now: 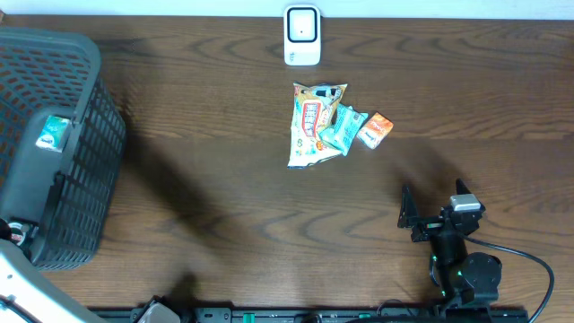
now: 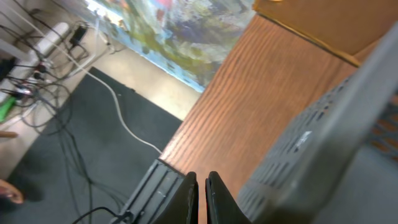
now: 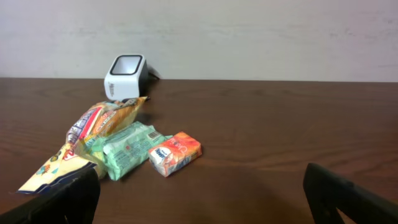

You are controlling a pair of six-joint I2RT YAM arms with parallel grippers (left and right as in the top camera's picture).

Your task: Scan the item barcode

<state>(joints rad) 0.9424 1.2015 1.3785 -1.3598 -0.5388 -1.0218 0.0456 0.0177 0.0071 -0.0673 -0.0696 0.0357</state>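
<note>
The orange pack (image 3: 175, 153) lay ahead, slightly left of the right gripper (image 3: 205, 208), which gaped wide and empty. The left gripper (image 2: 200, 190), closed on the grey basket's rim, was much farther off.

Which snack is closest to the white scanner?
The long yellow bag: its top lies nearest the scanner. The green pack and orange box lie farther away.

The right arm (image 1: 482, 276) is built in black, with a grey camera block (image 1: 465, 205) at the wrist, small green lights (image 1: 458, 269) on one joint and a black cable (image 1: 550, 278) behind it. Black fingers are seen on the right hand (image 3: 205, 202) and the left hand (image 2: 200, 198); the left arm (image 1: 22, 289) is pale grey.
</note>
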